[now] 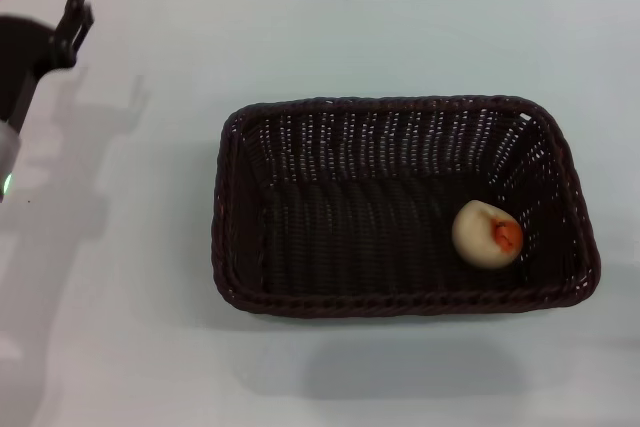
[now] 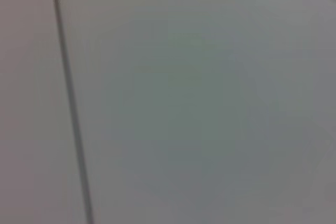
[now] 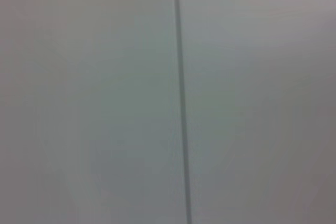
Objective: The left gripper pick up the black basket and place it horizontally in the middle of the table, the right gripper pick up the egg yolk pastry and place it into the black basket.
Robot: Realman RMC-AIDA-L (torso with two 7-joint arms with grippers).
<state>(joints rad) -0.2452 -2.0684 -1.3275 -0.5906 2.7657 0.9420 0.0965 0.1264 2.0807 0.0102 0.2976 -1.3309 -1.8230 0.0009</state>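
Item one: the table [image 1: 130, 347], a plain white top that fills the head view up to its far edge, where a pale wall with two dark vertical seams begins.

Item two: the black basket [image 1: 232, 209], lying flat with its long side parallel to the table's near edge, roughly midway between the near and far edges and a little toward the right edge. You can see its braided rim all the way round; the near wall's inner face is hidden behind that rim.

Item three: the egg yolk pastry [image 1: 487, 234], inside the basket on the woven floor, in the near right corner, close to the right wall. It lies tipped, with its orange-red spot facing right rather than up. Whether it touches the wall you cannot tell from here.

Item four: the left gripper [image 1: 70, 19], raised by the table's far left corner, well apart from the basket. Most of it is cut off by the frame edge; you see two dark finger tips with a wide gap between them, seemingly parted, and nothing is held. A green light shows on the arm at the left edge.

Item five: the right gripper, outside the head view.

Both wrist views give you only a blurred pale surface crossed by one dark line.
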